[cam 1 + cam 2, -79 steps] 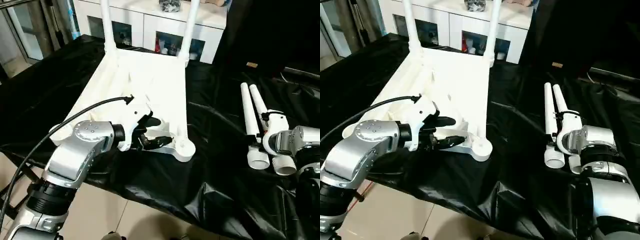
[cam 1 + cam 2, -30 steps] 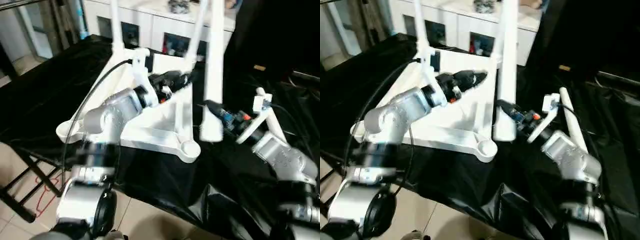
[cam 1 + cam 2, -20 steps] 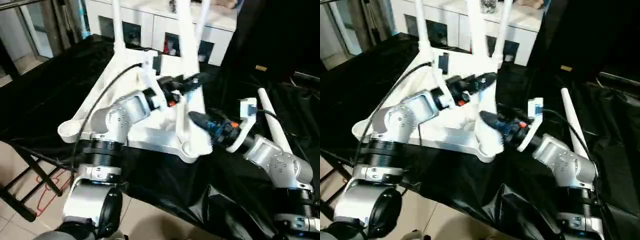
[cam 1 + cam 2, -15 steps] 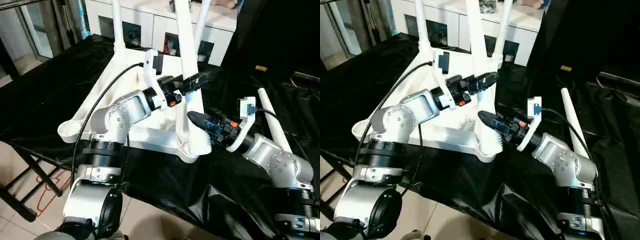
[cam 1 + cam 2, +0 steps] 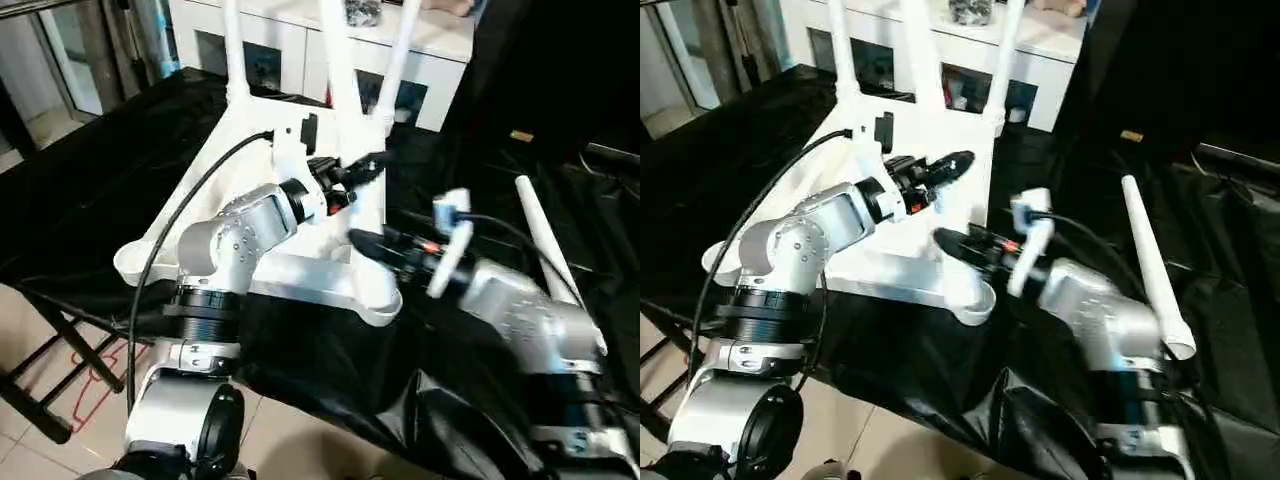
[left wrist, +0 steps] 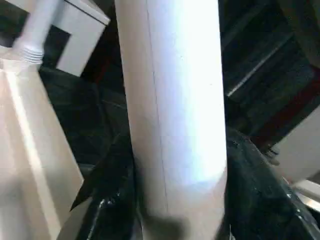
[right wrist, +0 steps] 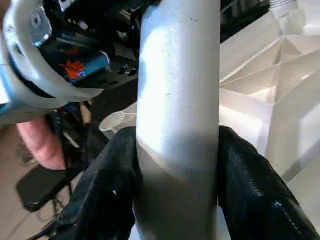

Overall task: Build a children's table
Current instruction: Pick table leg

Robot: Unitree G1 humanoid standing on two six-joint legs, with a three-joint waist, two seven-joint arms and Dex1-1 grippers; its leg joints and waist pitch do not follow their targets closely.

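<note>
The upturned children's table (image 5: 270,190) lies on the black cloth (image 5: 90,200). At its nearest corner socket, the right gripper (image 5: 952,243) pinches a leg (image 5: 345,100) low down; just above, the left gripper (image 5: 365,168) clamps that leg. Beyond stands the white cabinet (image 5: 300,40).

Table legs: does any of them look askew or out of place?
Yes. The third leg, held by the left end effector and the right end effector, leans at the near corner socket, unlike the two upright far legs. The fourth leg lies loose on the black cloth.
</note>
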